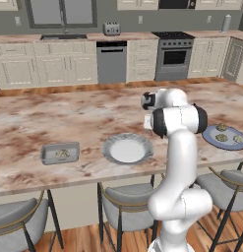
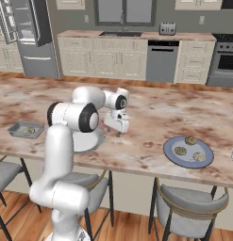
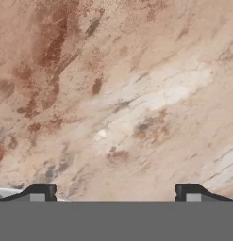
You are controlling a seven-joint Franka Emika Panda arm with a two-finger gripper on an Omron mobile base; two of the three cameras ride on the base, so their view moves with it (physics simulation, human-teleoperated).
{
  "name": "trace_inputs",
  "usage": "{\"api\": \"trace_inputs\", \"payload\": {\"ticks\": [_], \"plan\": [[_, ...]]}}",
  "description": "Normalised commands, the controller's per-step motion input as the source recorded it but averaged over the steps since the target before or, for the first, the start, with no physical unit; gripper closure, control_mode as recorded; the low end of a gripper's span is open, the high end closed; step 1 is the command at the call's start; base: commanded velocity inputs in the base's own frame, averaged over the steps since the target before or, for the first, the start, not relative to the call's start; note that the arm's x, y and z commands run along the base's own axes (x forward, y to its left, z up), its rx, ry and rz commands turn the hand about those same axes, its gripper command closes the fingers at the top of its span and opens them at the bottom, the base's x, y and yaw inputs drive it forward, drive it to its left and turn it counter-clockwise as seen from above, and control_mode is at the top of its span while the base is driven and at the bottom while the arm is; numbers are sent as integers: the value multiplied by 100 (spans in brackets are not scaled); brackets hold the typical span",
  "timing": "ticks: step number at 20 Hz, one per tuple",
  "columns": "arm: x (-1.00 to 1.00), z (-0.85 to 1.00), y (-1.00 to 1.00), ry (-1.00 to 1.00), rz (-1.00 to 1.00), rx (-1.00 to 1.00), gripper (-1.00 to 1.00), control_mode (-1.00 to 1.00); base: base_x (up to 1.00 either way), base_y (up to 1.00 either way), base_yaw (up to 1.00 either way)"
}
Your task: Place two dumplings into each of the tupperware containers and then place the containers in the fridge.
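Dumplings [image 2: 188,140]: we see 3 on the blue plate [image 2: 170,151] at the counter's right; tupperware container [image 1: 60,153] with more sits far left. Gripper [image 3: 113,192] spread wide, holding nothing, over bare marble counter [image 3: 127,94].

The scene is rendered in even, moderately bright, diffuse light, and no single source can be made out. Only faint, soft shadows are cast on the marbled counter [image 1: 54,118], chiefly beneath the arm [image 2: 70,141]. No glare is seen on the counter. Both base views are somewhat soft, with coarse, blocky detail. In the hand view the marble texture is smeared and blurred.
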Motion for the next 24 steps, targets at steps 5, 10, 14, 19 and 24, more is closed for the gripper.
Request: {"api": "trace_inputs", "payload": {"ticks": [5, 10, 14, 19, 24], "plan": [[0, -4, -100, 26, -28, -4, -100, -100, 0, 0, 0], [-1, -11, -100, 7, -28, -5, -100, -100, 0, 0, 0], [-2, -11, -98, -18, -13, -14, -100, -100, 0, 0, 0], [-20, -12, -70, -30, 0, -20, -100, -100, 0, 0, 0], [-13, -8, -74, -10, 0, -15, -100, -100, 0, 0, 0]]}}
